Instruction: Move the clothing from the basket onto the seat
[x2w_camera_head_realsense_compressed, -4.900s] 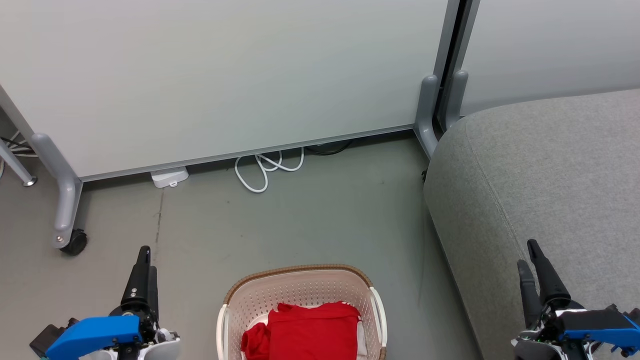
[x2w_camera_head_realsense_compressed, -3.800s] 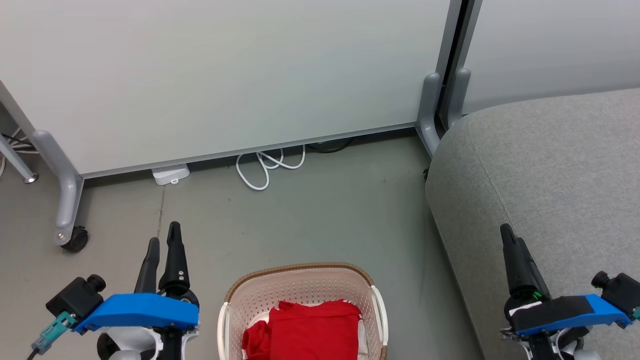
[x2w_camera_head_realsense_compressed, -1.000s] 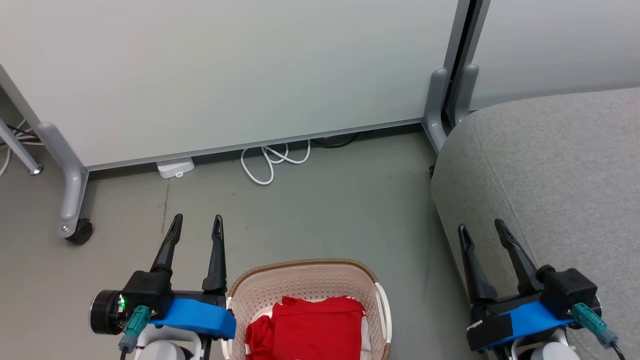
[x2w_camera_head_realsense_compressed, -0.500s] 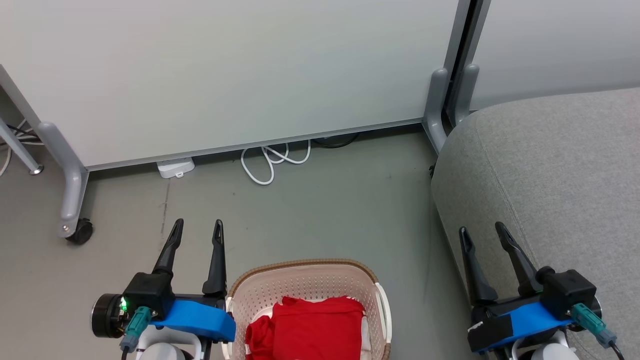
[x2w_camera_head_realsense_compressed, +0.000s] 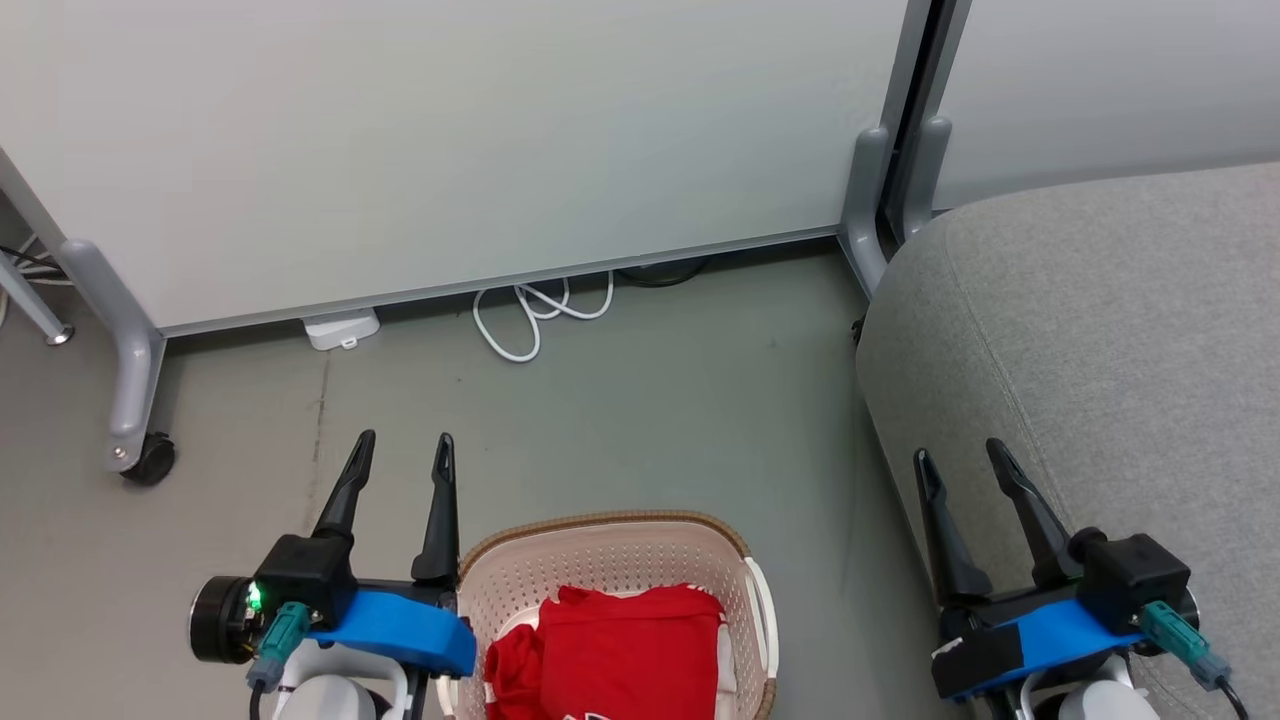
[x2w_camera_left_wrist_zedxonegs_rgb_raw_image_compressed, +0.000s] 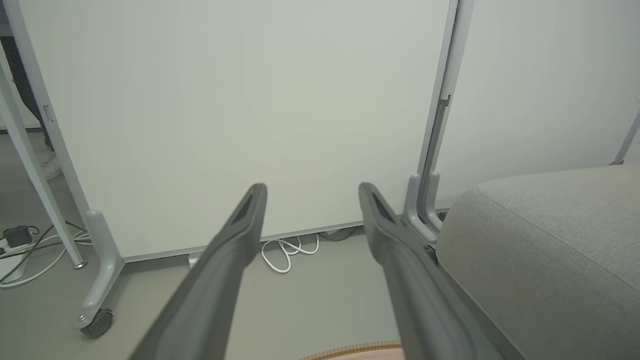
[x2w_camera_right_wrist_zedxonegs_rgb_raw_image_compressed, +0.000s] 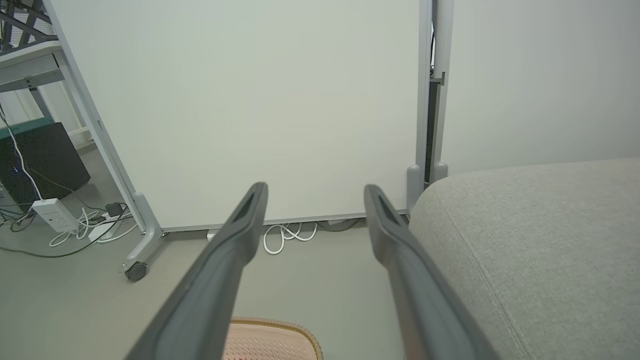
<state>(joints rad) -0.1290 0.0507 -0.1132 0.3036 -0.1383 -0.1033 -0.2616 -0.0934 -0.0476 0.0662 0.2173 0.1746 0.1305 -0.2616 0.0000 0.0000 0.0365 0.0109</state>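
Head view: clothing (x2w_camera_head_realsense_compressed: 625, 650) in the basket (x2w_camera_head_realsense_compressed: 600, 565) looks soft and light; pinch its top fold. Your left gripper (x2w_camera_head_realsense_compressed: 405, 437) and right gripper (x2w_camera_head_realsense_compressed: 956, 449) gape wide.

I see a pale partition panel (x2w_camera_head_realsense_compressed: 450, 130) on grey legs (x2w_camera_head_realsense_compressed: 130, 400), one leg ending in a black caster (x2w_camera_head_realsense_compressed: 150, 463), with a looped white cable (x2w_camera_head_realsense_compressed: 535, 318) and a small white box (x2w_camera_head_realsense_compressed: 340, 328) on the grey floor (x2w_camera_head_realsense_compressed: 650, 420) at its base.

Basket (x2w_camera_head_realsense_compressed: 600, 570): near half cut off by head view's bottom edge. Its rim (x2w_camera_left_wrist_zedxonegs_rgb_raw_image_compressed: 350, 346) is a bare sliver at left wrist view's bottom edge.
Clothing (x2w_camera_head_realsense_compressed: 625, 650): lower part cut off; layers under top fold hidden.
Seat (x2w_camera_head_realsense_compressed: 1100, 330): runs off right edge.
Cable (x2w_camera_head_realsense_compressed: 515, 325): far end hidden under panel (x2w_camera_head_realsense_compressed: 450, 150).
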